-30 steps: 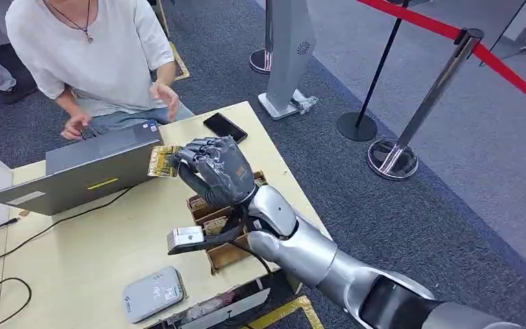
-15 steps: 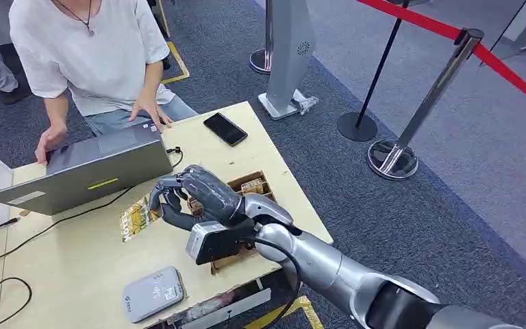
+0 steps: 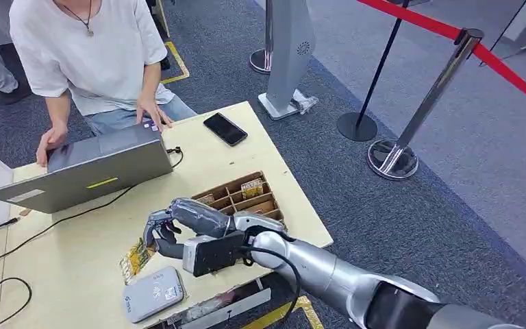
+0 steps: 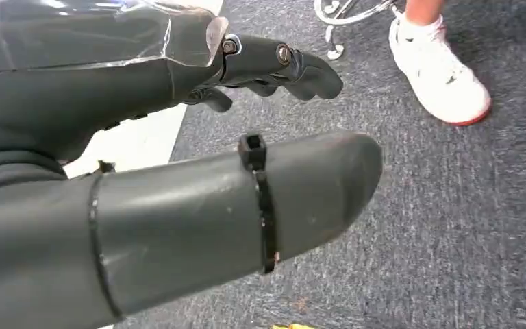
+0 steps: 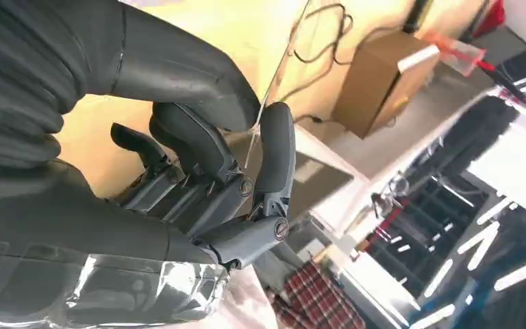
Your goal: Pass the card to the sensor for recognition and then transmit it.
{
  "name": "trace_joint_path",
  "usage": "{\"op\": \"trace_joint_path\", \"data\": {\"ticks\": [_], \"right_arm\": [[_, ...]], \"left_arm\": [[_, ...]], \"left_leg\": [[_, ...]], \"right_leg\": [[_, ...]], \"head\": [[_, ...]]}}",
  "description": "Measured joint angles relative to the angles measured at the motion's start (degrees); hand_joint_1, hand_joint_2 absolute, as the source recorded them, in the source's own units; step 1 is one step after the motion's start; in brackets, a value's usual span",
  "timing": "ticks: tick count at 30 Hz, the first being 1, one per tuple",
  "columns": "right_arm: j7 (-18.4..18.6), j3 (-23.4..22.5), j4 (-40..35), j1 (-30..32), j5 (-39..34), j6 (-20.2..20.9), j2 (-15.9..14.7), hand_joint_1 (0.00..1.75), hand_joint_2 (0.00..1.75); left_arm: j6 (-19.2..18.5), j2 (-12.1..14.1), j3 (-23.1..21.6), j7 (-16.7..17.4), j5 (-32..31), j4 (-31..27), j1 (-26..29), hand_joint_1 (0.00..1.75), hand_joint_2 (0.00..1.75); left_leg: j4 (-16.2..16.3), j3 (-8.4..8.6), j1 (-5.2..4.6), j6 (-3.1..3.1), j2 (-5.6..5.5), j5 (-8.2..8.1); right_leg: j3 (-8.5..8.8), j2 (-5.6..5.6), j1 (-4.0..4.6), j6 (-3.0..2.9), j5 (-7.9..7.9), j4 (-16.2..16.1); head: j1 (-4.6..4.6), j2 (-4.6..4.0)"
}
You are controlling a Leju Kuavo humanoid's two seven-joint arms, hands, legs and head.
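r hand (image 3: 171, 229) pinching card (image 3: 135, 259) just above sensor (image 3: 153, 294) — scan step; next: lower card flat onto it.

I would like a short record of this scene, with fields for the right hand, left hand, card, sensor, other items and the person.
right hand: holds the card between thumb and fingers
left hand: holds nothing, above grey carpet
card: yellow patterned, just beside the sensor, above the table
sensor: grey reader near the table's front edge
other items: laptop, phone, cardboard divider box
person: hands at the laptop
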Motion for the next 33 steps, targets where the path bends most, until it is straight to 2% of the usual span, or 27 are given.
{"op": "trace_joint_path", "data": {"ticks": [6, 17, 26, 33], "right_arm": [[-1.0, 3.9, 6.5, -0.7, 2.5, -6.4, 1.9, 1.75, 1.75], [-0.9, 6.1, 10.7, -0.7, 2.7, -7.7, 3.4, 1.75, 1.75], [-0.8, 6.8, 13.1, 1.4, 9.0, -17.2, 4.0, 1.75, 1.75], [-1.0, 7.9, 14.4, 2.8, 11.7, -20.3, 5.5, 1.75, 1.75]], "left_arm": [[0.2, 0.0, 0.0, 0.2, 0.3, 0.0, 0.0, 0.00, 0.00], [0.5, 0.0, 0.0, 0.2, 0.5, 0.0, 0.0, 0.00, 0.00], [0.4, 0.0, 0.0, 0.1, -0.3, 0.0, 0.0, 0.00, 0.00], [0.5, 0.0, 0.0, 0.7, -0.8, 0.0, -0.1, 0.00, 0.00]], "left_leg": [[0.0, 0.01, 0.00, 0.00, 0.00, 0.00], [0.0, 0.00, 0.00, 0.00, 0.01, 0.00], [0.0, 0.01, 0.00, 0.00, 0.00, 0.00], [0.0, 0.01, 0.00, 0.00, 0.01, 0.00]], "right_leg": [[0.00, 0.00, 0.00, 0.00, 0.00, 0.0], [0.00, 0.00, 0.00, 0.00, 0.00, 0.0], [-0.01, 0.00, 0.00, 0.00, 0.00, 0.0], [-0.01, 0.00, 0.00, 0.00, -0.01, 0.0]], "head": [[0.00, 0.00], [0.02, 0.00], [0.00, 0.00], [0.02, 0.00]]}}
